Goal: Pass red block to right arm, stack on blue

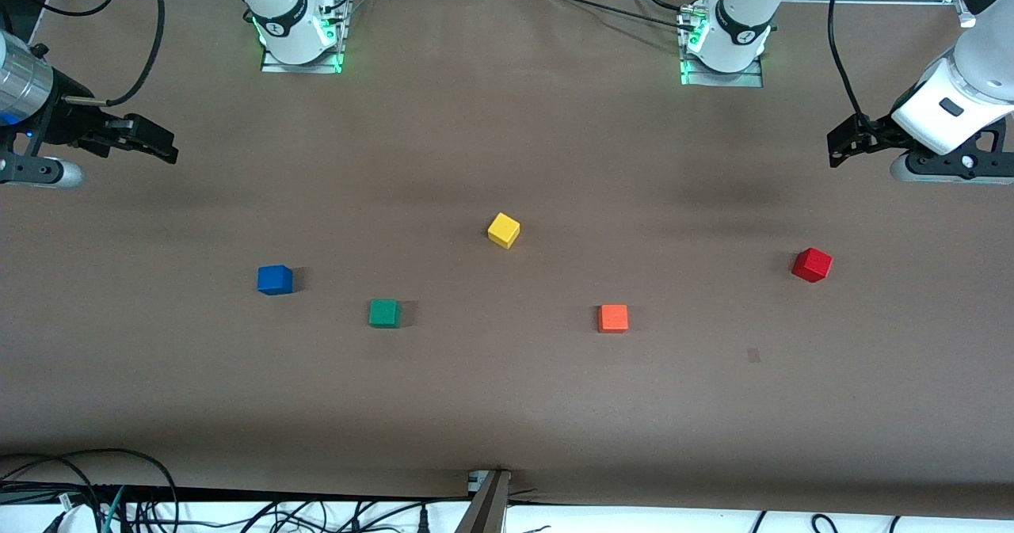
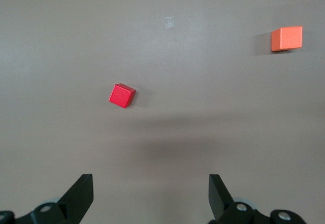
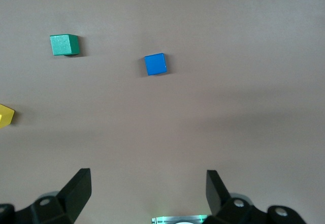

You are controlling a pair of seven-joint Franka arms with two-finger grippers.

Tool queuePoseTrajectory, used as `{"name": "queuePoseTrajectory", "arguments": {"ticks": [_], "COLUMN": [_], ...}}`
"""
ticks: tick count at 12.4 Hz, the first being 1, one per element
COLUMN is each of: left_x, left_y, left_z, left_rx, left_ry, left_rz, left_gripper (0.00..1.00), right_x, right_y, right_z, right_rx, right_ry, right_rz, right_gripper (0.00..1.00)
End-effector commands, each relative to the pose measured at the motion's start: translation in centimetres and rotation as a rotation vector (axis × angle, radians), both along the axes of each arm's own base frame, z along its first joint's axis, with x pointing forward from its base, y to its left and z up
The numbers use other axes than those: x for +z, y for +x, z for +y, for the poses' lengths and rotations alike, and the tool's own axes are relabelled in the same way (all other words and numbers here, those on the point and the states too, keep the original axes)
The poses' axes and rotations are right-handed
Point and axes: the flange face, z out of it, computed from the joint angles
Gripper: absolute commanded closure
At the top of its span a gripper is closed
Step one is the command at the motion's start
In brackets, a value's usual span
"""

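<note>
- Red block (image 1: 811,264) resting on the tabletop (image 1: 507,406) toward the left arm's end, untouched, turned a little so a corner faces the front camera.
- Left tool (image 1: 841,143) raised over bare tabletop at that same end, empty, fingers spread wide apart; red block (image 2: 122,95) seen ahead of and between the two fingertips in the left wrist view, well apart from them.
- Deciding relation: red block far closer to the left tool than to the right one, lying nearer the front camera than the spot under the left tool; likely calls for a reach forward and down, with a small wrist turn to meet flat faces. No long axis on a cube, so either pair of faces serves.
- Left arm posed low and folded in from its end, white wrist level, tool pointing almost straight down.
- Right tool (image 1: 146,138) held over bare tabletop at the right arm's end, also empty with fingers wide apart; arm waiting, silver wrist showing a blue light.
- Blue cube (image 1: 275,279) flat on the tabletop toward the right arm's end, nothing on it; visible ahead of the right tool in its wrist view (image 3: 155,64).
- Orange cube (image 1: 612,318), yellow cube (image 1: 503,230) and green cube (image 1: 384,313) spread between red and blue, each apart from the rest.
- Judgement: task at its start, pickup, handover and stacking all not yet done.
</note>
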Motion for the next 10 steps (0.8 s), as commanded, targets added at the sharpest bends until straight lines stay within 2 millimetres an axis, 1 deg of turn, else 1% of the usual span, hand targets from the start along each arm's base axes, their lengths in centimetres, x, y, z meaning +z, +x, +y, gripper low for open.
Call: {"name": "queuePoseTrajectory", "arguments": {"ticks": [1,4,5,6,7,8,9,10], "left_x": [0.4,0.3,0.1,-0.6,-1.6,-3.2,-4.3,-6.0], "left_y": [-0.1,-0.2,0.0,0.2,0.6,1.0,1.2,1.7], "left_z": [-0.2,-0.2,-0.2,-0.3,0.0,0.2,0.9,2.1], "left_rx": [-0.004,-0.006,-0.006,-0.008,-0.023,-0.070,-0.089,-0.099], "left_ry": [0.000,0.000,0.002,0.005,0.007,0.000,-0.001,-0.009], "left_rz": [0.006,0.009,0.014,0.026,0.047,0.098,0.131,0.167], "left_gripper": [0.00,0.00,0.00,0.00,0.00,0.00,0.00,0.00], "right_x": [0.4,0.4,0.4,0.4,0.4,0.4,0.4,0.4], "right_y": [0.2,0.2,0.2,0.2,0.2,0.2,0.2,0.2], "right_z": [-0.1,-0.1,-0.1,-0.1,-0.1,-0.1,0.0,0.1], "right_rx": [-0.001,-0.001,-0.001,-0.001,-0.001,-0.001,0.000,0.002], "right_ry": [0.001,0.001,0.001,0.001,0.003,0.003,0.003,0.003], "right_rz": [-0.001,-0.001,-0.001,-0.001,-0.003,-0.003,-0.003,-0.003], "right_gripper": [0.00,0.00,0.00,0.00,0.00,0.00,0.00,0.00]}}
